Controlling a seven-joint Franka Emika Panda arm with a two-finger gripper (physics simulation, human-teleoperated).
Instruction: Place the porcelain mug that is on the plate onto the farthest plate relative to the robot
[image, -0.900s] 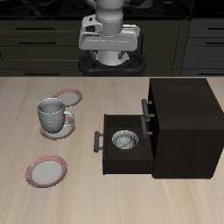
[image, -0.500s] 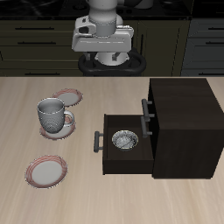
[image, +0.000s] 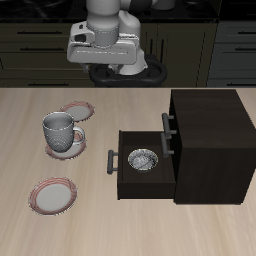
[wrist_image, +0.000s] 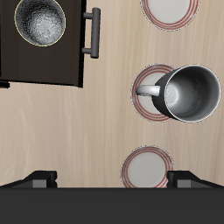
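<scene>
- Your mug (image: 60, 130) stands upright on a pink-rimmed plate (image: 71, 147), toward the side of the table away from the cabinet; the wrist view looks straight down into the mug (wrist_image: 190, 93) and shows nothing inside it, its handle pointing toward the drawer side.
- In that wrist view the plate under the mug (wrist_image: 144, 93) appears to have a reddish rim; the exterior view shows it too.
- The farthest plate (image: 54, 195), pink-rimmed, lies bare near the table's front edge, apart from the mug; it also shows in the wrist view (wrist_image: 171, 9).
- The third pink-rimmed plate (image: 77, 109) sits just behind the mug, nearer the robot's base, also bare (wrist_image: 146, 168).
- The dark cabinet (image: 208, 140) has one drawer (image: 135, 182) pulled open; a small patterned bowl (image: 143, 160) rests inside it, seen again in the wrist view (wrist_image: 40, 21).
- Your gripper (image: 104, 58) hangs high above the table's back edge, well clear of everything; I cannot tell how far its fingers are spread.
</scene>
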